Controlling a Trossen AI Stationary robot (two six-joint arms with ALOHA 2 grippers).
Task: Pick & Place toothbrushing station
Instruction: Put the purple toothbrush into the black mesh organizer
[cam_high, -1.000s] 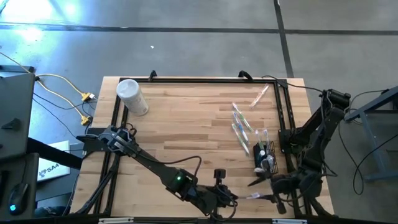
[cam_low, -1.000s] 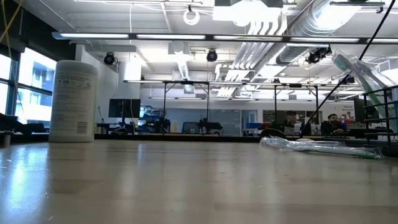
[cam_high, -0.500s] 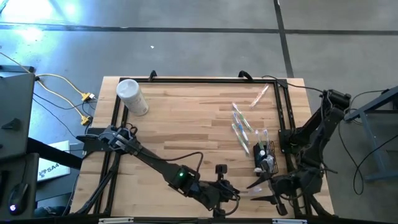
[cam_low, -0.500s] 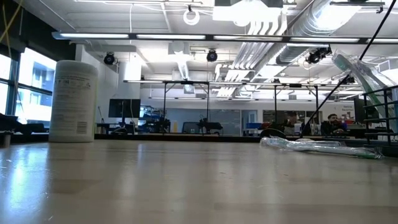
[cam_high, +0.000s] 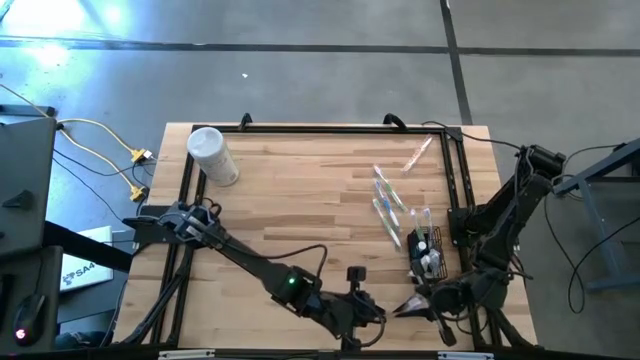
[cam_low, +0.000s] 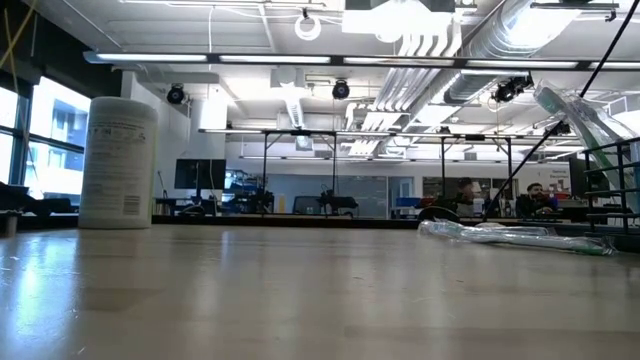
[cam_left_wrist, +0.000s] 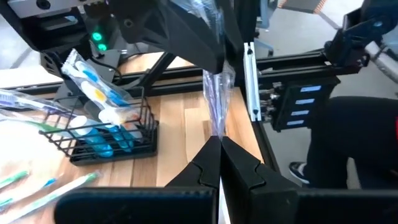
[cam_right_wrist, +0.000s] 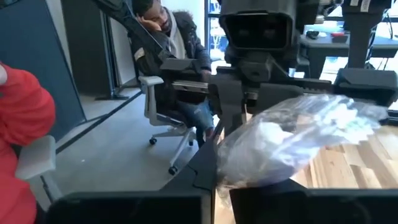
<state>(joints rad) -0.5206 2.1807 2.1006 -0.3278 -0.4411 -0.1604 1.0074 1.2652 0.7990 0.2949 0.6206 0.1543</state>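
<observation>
Plastic-wrapped toothbrush (cam_left_wrist: 216, 99) between both grippers (pinched)

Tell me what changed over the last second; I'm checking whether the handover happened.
The right pincer shut on the wrapped toothbrush that the left pincer holds shut, so both now grip it near the table's front edge. The holder, loose toothbrushes and white canister stayed put.
</observation>
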